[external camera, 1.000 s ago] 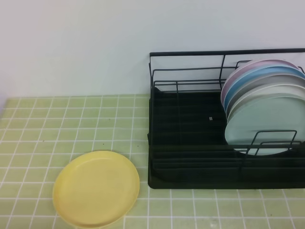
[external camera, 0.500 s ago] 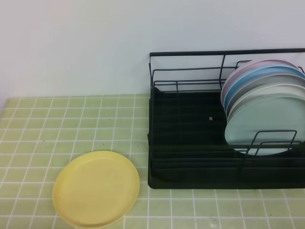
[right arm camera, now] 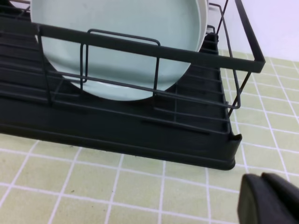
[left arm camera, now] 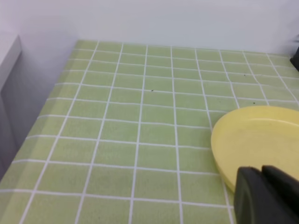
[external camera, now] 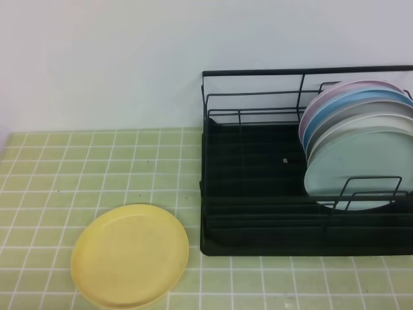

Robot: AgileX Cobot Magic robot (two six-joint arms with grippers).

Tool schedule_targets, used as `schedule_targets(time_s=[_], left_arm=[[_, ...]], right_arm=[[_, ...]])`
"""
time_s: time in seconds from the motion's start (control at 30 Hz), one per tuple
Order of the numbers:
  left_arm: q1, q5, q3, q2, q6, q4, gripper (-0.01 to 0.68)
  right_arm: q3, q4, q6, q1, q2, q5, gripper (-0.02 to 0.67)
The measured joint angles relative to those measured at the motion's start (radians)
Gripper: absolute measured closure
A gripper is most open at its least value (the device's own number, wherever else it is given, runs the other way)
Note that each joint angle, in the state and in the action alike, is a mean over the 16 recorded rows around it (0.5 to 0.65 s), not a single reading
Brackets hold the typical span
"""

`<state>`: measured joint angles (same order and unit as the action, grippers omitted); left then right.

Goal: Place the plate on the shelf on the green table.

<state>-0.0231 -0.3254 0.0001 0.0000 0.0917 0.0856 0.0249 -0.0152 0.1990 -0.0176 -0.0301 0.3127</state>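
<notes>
Plate (external camera: 130,256): pale yellow, round, shallow rim. Lies flat on the green tiled bench (external camera: 77,161), near the front edge, left of the shelf and apart from it. Nothing touches it. Not yet lifted.

Shelf (external camera: 258,194): black wire rack on a ribbed tray, standing on the bench at the right. Its right end holds a row of upright plates, frontmost a mint-green plate (external camera: 355,171), with pink, blue and grey plates (external camera: 355,103) behind. The left and middle stretch of the tray carries no plates, so room for the yellow one appears to remain there.

Left claw (left arm camera: 268,196): seen only in its wrist view, dark fingers pressed together, closed on nothing, poised close above the near rim of the plate; contact with the rim cannot be told.

Right claw (right arm camera: 271,198): seen only in its wrist view, likewise closed and carrying nothing, over bare tiles just off the front right corner of the shelf.

Progress: judged at the very start. Nothing is done. Remaining: open a claw, take the plate by its rim, raise it, carry it right, stand it in the shelf.
</notes>
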Motion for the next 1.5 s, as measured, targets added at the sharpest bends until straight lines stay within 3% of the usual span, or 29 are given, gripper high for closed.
schedule_targets(time_s=[0.27, 0.47, 0.8, 1.07, 1.33, 1.5], left_arm=[[0.000, 0.002, 0.000, 0.000, 0.001, 0.015, 0.675], [0.000, 0.036, 0.000, 0.000, 0.006, 0.110, 0.675], [0.000, 0.190, 0.000, 0.000, 0.032, 0.535, 0.675], [0.000, 0.275, 0.000, 0.000, 0.045, 0.835, 0.675], [0.000, 0.301, 0.000, 0.000, 0.045, 0.989, 0.675], [0.000, 0.278, 0.000, 0.000, 0.037, 1.050, 0.675]], right_arm=[[0.000, -0.015, 0.019, 0.000, 0.000, -0.061, 0.652], [0.000, -0.166, 0.019, 0.000, 0.000, -0.215, 0.652], [0.000, -0.592, 0.002, 0.000, 0.000, -0.509, 0.652], [0.000, -0.843, -0.052, 0.000, 0.000, -0.631, 0.652], [-0.004, -0.928, -0.118, 0.000, 0.000, -0.738, 0.652], [-0.017, -0.865, -0.130, 0.000, 0.000, -0.781, 0.652]])
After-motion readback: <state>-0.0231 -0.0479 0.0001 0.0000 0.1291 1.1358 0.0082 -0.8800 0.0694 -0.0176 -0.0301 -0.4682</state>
